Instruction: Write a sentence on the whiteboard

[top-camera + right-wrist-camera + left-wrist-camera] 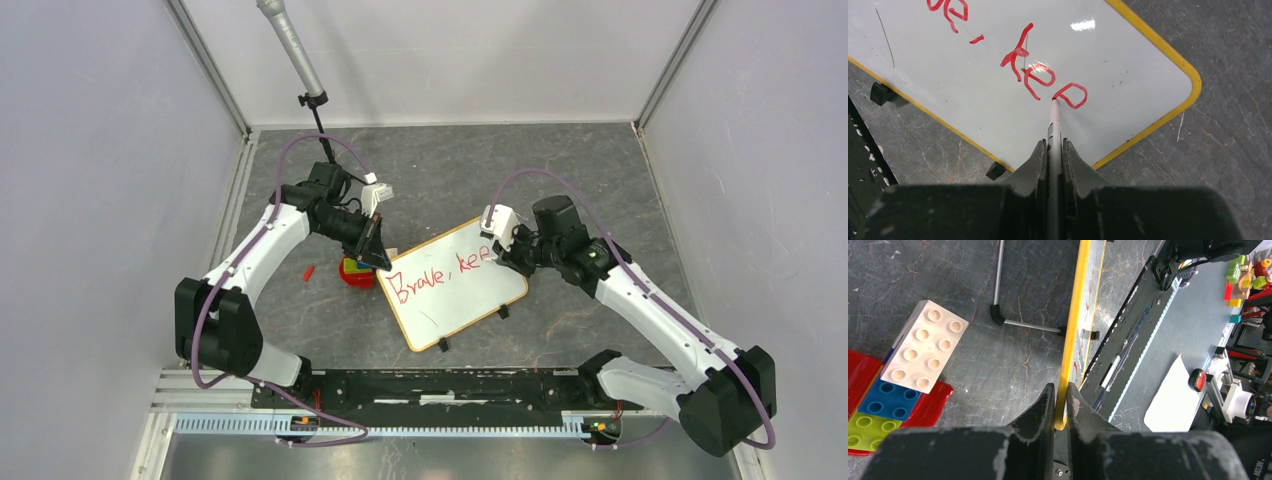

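- Whiteboard [455,285]: lies mid-table between the two arms, askew to the near rail. Yellow-orange frame with rounded corners. Two black clip feet [441,345] sit on its near long edge.
- Sentence [435,278]: red lettering along the board's far half. It reads "Brave," then "ke" and a further loop. The board below the line is white and unwritten.
- Left gripper [1062,390]: fingers pinched on the whiteboard's frame at its left corner, one either side of the yellow edge.
- Right gripper [1053,145]: jaws clamped on a marker [1054,125]. The red tip touches the board at the last loop, near the right rounded corner.
- Brick stack [923,347]: white, blue and green studded bricks on a red tray [938,395], just left of the board's left corner.
- Small red piece [309,271]: alone on the table, left of the tray.
- Table [560,170]: grey stone-patterned top. Bare ground runs beyond the board's far edge and off its right corner.
- Grey pole [290,45]: slants in from the far left corner.
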Controlling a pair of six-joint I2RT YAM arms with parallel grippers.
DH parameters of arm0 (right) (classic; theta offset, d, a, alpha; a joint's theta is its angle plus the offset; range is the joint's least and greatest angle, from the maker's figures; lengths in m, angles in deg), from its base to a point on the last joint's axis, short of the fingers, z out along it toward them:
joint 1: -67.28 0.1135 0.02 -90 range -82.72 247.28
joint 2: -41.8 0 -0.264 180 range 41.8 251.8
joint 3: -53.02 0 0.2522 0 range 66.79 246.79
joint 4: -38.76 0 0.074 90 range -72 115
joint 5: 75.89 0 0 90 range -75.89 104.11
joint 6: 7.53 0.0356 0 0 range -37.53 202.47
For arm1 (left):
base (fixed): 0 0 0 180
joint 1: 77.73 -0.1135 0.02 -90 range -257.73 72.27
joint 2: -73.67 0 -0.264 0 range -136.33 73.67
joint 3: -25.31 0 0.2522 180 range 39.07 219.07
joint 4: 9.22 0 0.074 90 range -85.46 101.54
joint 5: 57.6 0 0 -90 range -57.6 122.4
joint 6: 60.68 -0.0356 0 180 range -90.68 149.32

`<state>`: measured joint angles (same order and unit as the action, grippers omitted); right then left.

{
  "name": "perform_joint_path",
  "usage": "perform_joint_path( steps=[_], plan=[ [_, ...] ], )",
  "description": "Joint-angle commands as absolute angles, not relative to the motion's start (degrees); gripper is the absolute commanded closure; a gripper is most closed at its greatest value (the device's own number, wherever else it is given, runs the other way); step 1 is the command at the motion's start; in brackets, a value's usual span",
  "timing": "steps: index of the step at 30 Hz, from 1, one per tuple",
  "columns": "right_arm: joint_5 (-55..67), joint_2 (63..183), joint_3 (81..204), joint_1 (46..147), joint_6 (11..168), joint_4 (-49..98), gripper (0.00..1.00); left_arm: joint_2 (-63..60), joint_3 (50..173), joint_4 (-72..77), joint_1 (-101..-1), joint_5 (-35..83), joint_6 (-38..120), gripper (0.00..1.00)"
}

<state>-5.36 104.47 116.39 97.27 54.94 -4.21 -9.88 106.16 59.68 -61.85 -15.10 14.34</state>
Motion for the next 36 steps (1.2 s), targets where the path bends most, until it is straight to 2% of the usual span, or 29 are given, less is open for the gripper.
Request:
perform_joint_path(
  steps=[1, 7, 16, 36],
  plan=[
    [-2.54, 103.97, 115.34, 97.42, 52.77, -5.71, 1.0, -9.94, 106.69, 59.21, -61.82, -13.73, 14.74, 0.97],
    [1.09, 103.76, 117.71, 97.08, 51.32, -7.22, 1.0, -9.75, 106.48, 59.21, -61.82, -13.78, 14.74, 0.98],
    [-0.62, 103.57, 123.5, 96.1, 51.14, -8.52, 1.0, -9.8, 106.59, 59.26, -61.82, -13.91, 14.67, 0.98],
    [-0.97, 106.64, 121.27, 95.84, 51.46, -5.34, 1.0, -9.19, 105.95, 59.21, -61.82, -13.56, 14.47, 0.98]
  ],
)
